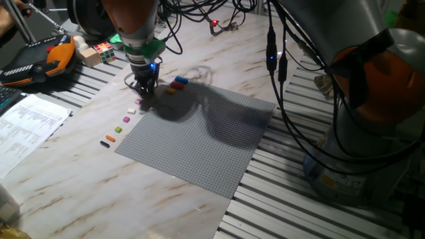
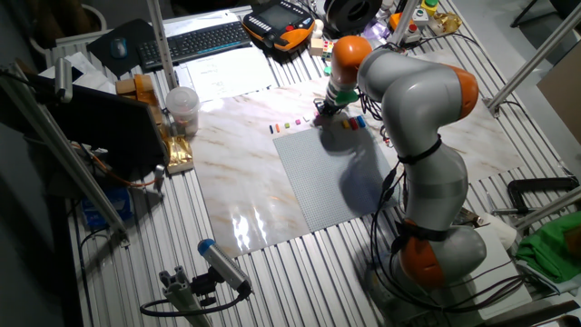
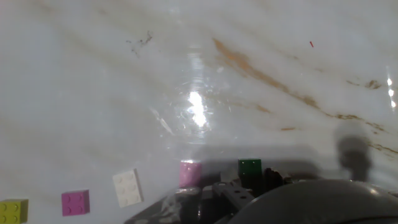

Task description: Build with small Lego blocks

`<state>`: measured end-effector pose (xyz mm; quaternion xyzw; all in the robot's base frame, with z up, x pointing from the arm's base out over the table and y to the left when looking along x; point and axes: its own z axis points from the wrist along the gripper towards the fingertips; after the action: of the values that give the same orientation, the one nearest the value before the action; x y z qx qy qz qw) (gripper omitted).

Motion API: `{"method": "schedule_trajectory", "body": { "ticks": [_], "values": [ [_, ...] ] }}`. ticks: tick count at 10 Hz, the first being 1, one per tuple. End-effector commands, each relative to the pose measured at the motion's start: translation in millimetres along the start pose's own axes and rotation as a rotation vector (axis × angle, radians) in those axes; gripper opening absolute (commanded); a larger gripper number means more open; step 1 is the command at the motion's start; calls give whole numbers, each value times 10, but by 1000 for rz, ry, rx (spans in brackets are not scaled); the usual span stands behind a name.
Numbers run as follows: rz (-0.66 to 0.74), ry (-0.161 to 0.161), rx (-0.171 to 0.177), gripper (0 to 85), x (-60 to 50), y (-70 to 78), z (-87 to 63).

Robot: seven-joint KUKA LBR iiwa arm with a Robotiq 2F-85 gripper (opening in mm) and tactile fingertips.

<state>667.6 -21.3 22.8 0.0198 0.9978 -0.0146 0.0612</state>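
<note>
Several small Lego blocks lie in a row on the marble table along the left edge of the grey baseplate (image 1: 199, 143): black (image 1: 104, 143), orange (image 1: 110, 138), yellow-green (image 1: 119, 129), pink (image 1: 126, 119) and white (image 1: 131, 110). Blue (image 1: 180, 80), red (image 1: 177, 85) and yellow (image 1: 170, 90) blocks lie by the plate's far corner. My gripper (image 1: 143, 95) is low over the table between the two groups, right at a dark green block. The hand view shows a pink block (image 3: 189, 173) and a green block (image 3: 250, 168) just ahead of the fingers, with white (image 3: 127, 187), magenta (image 3: 75, 202) and yellow (image 3: 12, 210) blocks to the left. The fingertips are too dark to show their gap.
A Rubik's cube (image 1: 103, 50) and an orange-and-black pendant (image 1: 40, 61) lie at the back left, with printed papers (image 1: 26, 126) at the left. Cables hang over the far side of the table. The arm's base (image 2: 436, 254) stands beside the baseplate (image 2: 327, 177).
</note>
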Motion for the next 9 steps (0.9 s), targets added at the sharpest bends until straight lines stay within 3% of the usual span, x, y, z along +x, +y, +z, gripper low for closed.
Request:
{"method": "schedule_trajectory", "body": {
  "ticks": [1, 3, 6, 9],
  "values": [
    [-2, 0, 0, 263, 1, 2, 0],
    [-14, 3, -1, 7, 5, 8, -3],
    [-14, 7, 11, 7, 50, -46, -125],
    [-22, 28, 27, 7, 294, -192, -343]
  ]
}}
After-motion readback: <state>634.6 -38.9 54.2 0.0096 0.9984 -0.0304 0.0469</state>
